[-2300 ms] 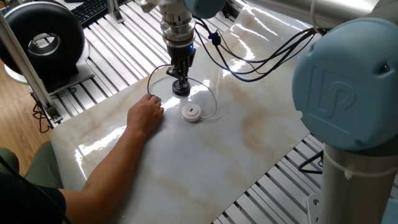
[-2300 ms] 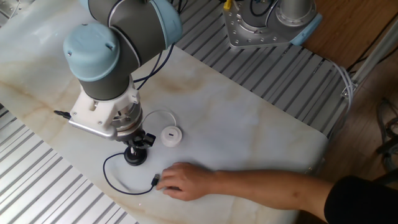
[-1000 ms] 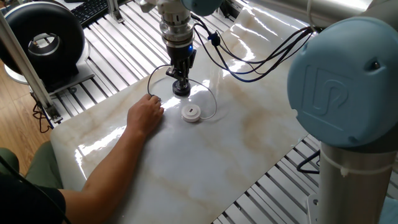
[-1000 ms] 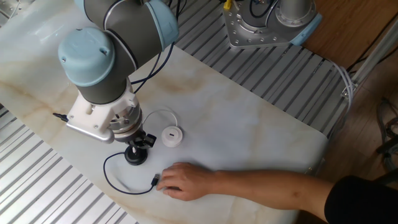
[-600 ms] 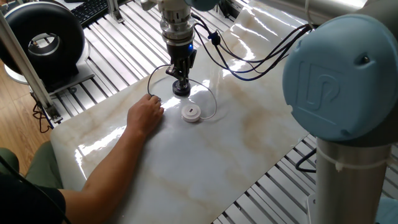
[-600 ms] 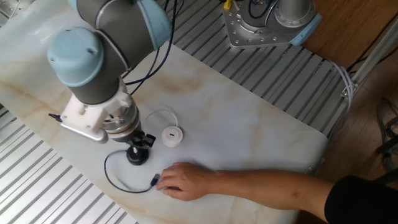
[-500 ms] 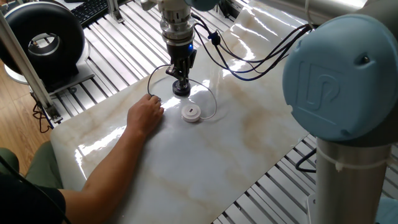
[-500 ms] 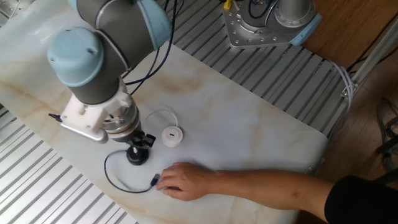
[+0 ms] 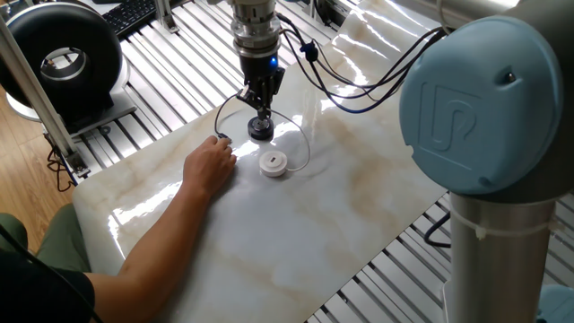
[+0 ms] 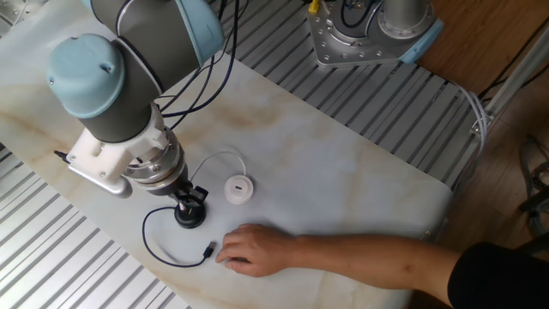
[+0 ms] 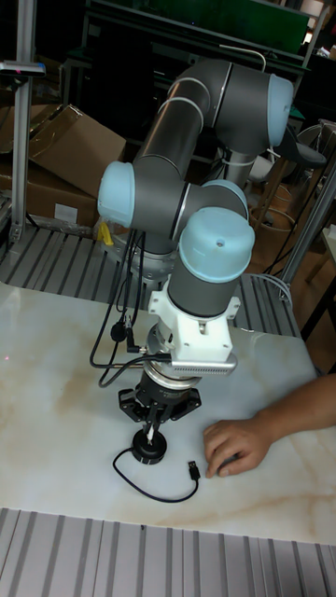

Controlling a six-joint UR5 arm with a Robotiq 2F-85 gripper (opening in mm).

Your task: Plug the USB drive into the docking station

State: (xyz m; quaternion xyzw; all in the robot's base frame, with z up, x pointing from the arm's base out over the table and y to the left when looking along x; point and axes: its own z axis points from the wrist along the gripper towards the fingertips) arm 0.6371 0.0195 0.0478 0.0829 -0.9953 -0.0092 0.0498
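Step in hand: we judge this as the early part of the job. The gripper [image 9: 260,115] stands right over the docking station [image 9: 261,130], and nothing is plugged in yet.
Fingers: they come down close together at the black puck's top. We cannot tell if they pinch it or only touch it, though the tips are in sight below the wrist in the other fixed view.
Docking station: it sits flat on the marble surface [image 9: 296,233], its black cable [image 10: 159,249] looping round to a dark plug [image 10: 208,251].
USB hub: the white puck [image 9: 273,163] lies just beside the black one, apart from it, its thin white cable [image 10: 214,160] arcing behind.
Person's hand: it rests on the surface [image 10: 249,249], fingertips right at the dark plug.
Next move: by our reading, the USB drive has to meet the docking station's port. That calls for a firm hold and careful alignment, with the person's hand very near.
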